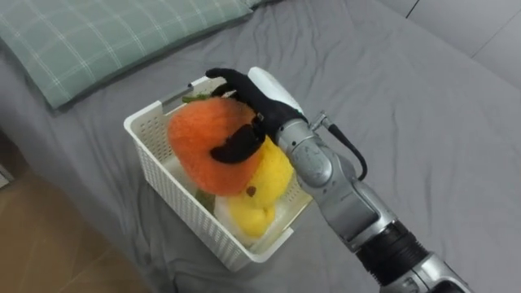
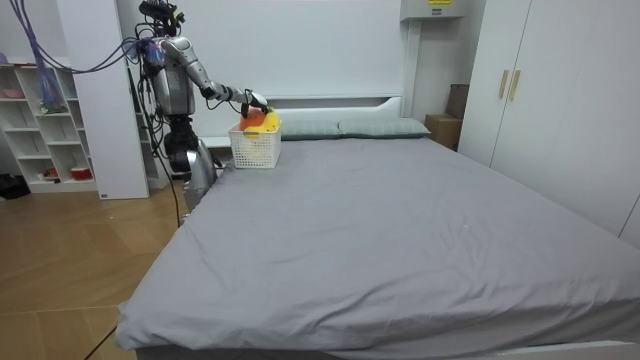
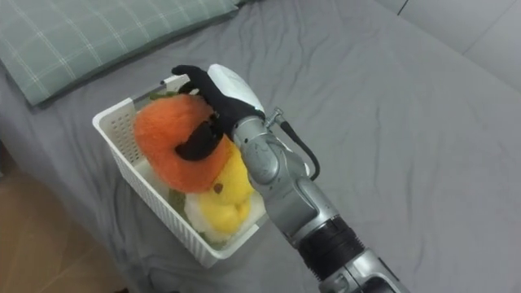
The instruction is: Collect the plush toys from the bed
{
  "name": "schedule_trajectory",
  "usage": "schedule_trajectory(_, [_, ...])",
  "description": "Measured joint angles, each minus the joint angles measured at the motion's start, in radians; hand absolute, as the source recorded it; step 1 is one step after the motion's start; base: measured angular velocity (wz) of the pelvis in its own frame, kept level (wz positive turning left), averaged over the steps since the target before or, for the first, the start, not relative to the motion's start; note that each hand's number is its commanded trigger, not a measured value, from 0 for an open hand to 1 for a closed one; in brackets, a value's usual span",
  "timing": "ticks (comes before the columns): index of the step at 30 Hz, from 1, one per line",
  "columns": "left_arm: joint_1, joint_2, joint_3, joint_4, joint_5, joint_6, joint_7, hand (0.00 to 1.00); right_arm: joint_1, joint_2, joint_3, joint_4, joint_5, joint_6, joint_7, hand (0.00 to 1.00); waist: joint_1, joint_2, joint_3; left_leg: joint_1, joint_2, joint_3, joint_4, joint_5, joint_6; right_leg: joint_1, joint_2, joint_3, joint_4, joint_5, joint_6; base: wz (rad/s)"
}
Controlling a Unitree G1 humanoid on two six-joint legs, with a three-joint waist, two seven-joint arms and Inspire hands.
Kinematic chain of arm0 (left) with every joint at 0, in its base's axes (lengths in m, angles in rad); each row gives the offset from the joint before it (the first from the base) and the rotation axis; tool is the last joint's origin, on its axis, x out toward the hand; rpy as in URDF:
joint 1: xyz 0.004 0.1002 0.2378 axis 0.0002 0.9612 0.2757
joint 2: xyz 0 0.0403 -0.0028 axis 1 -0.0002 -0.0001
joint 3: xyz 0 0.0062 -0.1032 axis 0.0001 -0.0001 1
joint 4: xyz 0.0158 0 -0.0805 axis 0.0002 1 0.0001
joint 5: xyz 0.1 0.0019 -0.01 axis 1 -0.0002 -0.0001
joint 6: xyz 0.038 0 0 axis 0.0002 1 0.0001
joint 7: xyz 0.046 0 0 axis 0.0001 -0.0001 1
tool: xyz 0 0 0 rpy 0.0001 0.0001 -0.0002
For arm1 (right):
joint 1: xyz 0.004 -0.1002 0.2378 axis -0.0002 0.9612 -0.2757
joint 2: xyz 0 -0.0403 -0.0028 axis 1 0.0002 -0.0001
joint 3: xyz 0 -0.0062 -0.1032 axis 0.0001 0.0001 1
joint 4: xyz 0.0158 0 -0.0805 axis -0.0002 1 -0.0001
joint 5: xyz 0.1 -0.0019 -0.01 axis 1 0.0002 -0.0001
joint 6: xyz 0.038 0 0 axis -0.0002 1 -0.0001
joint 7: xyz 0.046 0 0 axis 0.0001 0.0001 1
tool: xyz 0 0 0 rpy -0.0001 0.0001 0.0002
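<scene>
A: What worries you here?

B: The pile. The round orange plush toy (image 1: 203,142) sits high at the centre of the frame, bulging above the rim of the white plastic lattice basket (image 1: 175,195). It seems to lean on the yellow plush toy (image 1: 264,183) already inside. If the right hand (image 1: 260,104) lets go where it is, I think the orange one could roll off that soft yellow lump and tip over the rim.

A: Onto the sheet?

B: Or worse. The basket stands on the grey bed sheet (image 1: 407,106) close to the mattress edge, with wooden floor (image 1: 49,236) in the lower left corner. A toy tumbling that way would probably end up down there. A hard downward push on the load might also shove the light basket toward that edge.

A: How is the hand set?

B: Opening round the toy. The dark fingers (image 1: 232,80) curl over its top, near the upper centre. The thumb (image 1: 236,149) sinks into its front face, so the plush is still between them.

A: Anything else nearby?

B: A green checked pillow (image 1: 106,37) lies in the upper left, close to the basket.
</scene>
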Motion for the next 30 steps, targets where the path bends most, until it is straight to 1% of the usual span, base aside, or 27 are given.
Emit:
schedule_trajectory(1, [0.000,0.000,-0.001,0.000,0.000,0.000,0.000,0.00,0.000,-0.002,0.000,0.001,0.000,-0.002,-0.002,0.00,-0.001,0.003,0.0022,-0.001,0.000,0.000,0.001,0.000,0.000,0.000,0.000,0.002,0.000,0.000,0.000,0.00])
schedule_trajectory(2, [0.001,0.000,-0.001,0.000,0.000,0.000,0.000,0.00,0.000,-0.003,0.000,0.002,0.001,-0.003,-0.003,0.00,-0.001,0.004,0.0025,-0.001,0.000,0.000,0.002,0.000,0.000,0.000,0.001,0.002,0.000,0.000,0.000,0.00])
schedule_trajectory(7, [0.005,0.001,0.000,0.000,-0.001,0.000,0.000,0.00,0.000,-0.016,-0.002,0.016,0.002,-0.010,-0.003,0.00,-0.006,0.003,0.0014,-0.001,0.000,0.000,0.002,0.000,0.000,-0.001,0.001,0.004,0.000,0.000,0.000,0.00])
schedule_trajectory(10, [0.008,0.002,-0.002,0.000,-0.001,0.000,0.000,0.00,0.000,-0.030,-0.011,0.016,0.003,-0.015,-0.011,0.00,-0.013,0.004,-0.0010,-0.001,0.000,0.000,0.002,0.000,0.000,0.000,0.001,0.004,0.000,0.000,0.000,0.00])
schedule_trajectory(12, [0.011,0.004,-0.002,0.000,-0.001,0.000,0.000,0.00,0.000,-0.041,-0.011,0.016,0.003,-0.027,-0.024,0.00,-0.028,0.006,-0.0042,0.000,0.000,0.000,0.004,0.001,-0.001,0.001,0.001,0.007,0.000,0.000,0.000,0.00])
schedule_trajectory(17, [0.012,0.004,-0.004,-0.001,0.000,-0.001,0.000,0.00,0.000,-0.057,-0.025,0.016,0.008,-0.043,-0.056,0.00,-0.037,0.014,-0.0103,0.011,0.002,0.016,0.002,0.002,-0.001,0.001,0.002,0.037,0.000,-0.001,0.002,-0.10])
schedule_trajectory(20, [0.015,0.001,-0.001,0.000,0.001,-0.002,0.000,0.00,0.002,-0.070,-0.068,0.004,0.013,-0.053,-0.065,0.00,-0.051,0.014,-0.0116,0.018,0.003,0.025,0.004,0.002,0.000,0.003,0.003,0.052,0.000,-0.001,0.002,-0.08])
schedule_trajectory(23, [0.018,0.002,-0.002,0.000,-0.002,-0.002,0.000,0.00,0.005,-0.094,-0.108,-0.062,0.015,-0.054,-0.095,0.00,-0.062,0.015,-0.0126,0.024,0.006,0.044,0.001,0.002,0.000,0.002,0.003,0.069,0.000,-0.001,0.002,-0.15])
schedule_trajectory(24, [0.020,0.004,-0.002,0.001,-0.008,-0.004,0.000,0.00,0.005,-0.104,-0.118,-0.088,0.024,-0.054,-0.107,0.00,-0.075,0.017,-0.0162,0.027,0.007,0.047,0.000,0.002,0.001,0.004,0.002,0.070,0.001,-0.001,0.002,-0.11])
schedule_trajectory(25, [0.021,0.004,-0.002,0.001,-0.008,-0.006,0.000,0.00,0.005,-0.115,-0.136,-0.103,0.044,-0.074,-0.113,0.00,-0.090,0.018,-0.0176,0.031,0.008,0.050,0.001,0.002,0.001,0.008,0.002,0.071,0.001,-0.001,0.002,-0.06])
schedule_trajectory(26, [0.021,0.006,-0.001,0.001,-0.008,-0.006,0.000,0.00,0.005,-0.119,-0.146,-0.103,0.053,-0.086,-0.117,0.00,-0.092,0.020,-0.0172,0.035,0.009,0.053,0.000,0.002,0.001,0.010,0.003,0.075,0.002,-0.001,0.002,-0.08])
schedule_trajectory(27, [0.024,0.009,-0.001,0.001,-0.010,-0.008,0.000,0.00,0.005,-0.122,-0.170,-0.103,0.070,-0.093,-0.121,0.00,-0.101,0.027,-0.0157,0.045,0.010,0.060,0.000,0.001,0.003,0.018,0.004,0.085,0.001,-0.001,0.002,-0.11])
schedule_trajectory(28, [0.027,0.009,-0.001,0.001,-0.013,-0.009,0.000,0.00,0.005,-0.122,-0.179,-0.103,0.076,-0.093,-0.128,0.00,-0.106,0.030,-0.0177,0.049,0.010,0.063,-0.001,0.000,0.003,0.020,0.004,0.088,0.001,-0.001,0.002,-0.15])
schedule_trajectory(29, [0.033,0.011,-0.001,0.004,-0.018,-0.013,0.000,0.00,0.005,-0.122,-0.195,-0.109,0.082,-0.093,-0.142,0.00,-0.116,0.037,-0.0200,0.056,0.011,0.068,-0.006,0.000,0.004,0.022,0.003,0.093,0.002,-0.001,0.002,-0.21])
schedule_trajectory(30, [0.038,0.010,-0.001,0.010,-0.018,-0.016,0.000,0.00,0.008,-0.124,-0.212,-0.123,0.084,-0.093,-0.151,0.00,-0.128,0.044,-0.0242,0.061,0.014,0.079,-0.016,0.000,0.004,0.021,0.003,0.102,0.005,-0.001,0.002,-0.20])
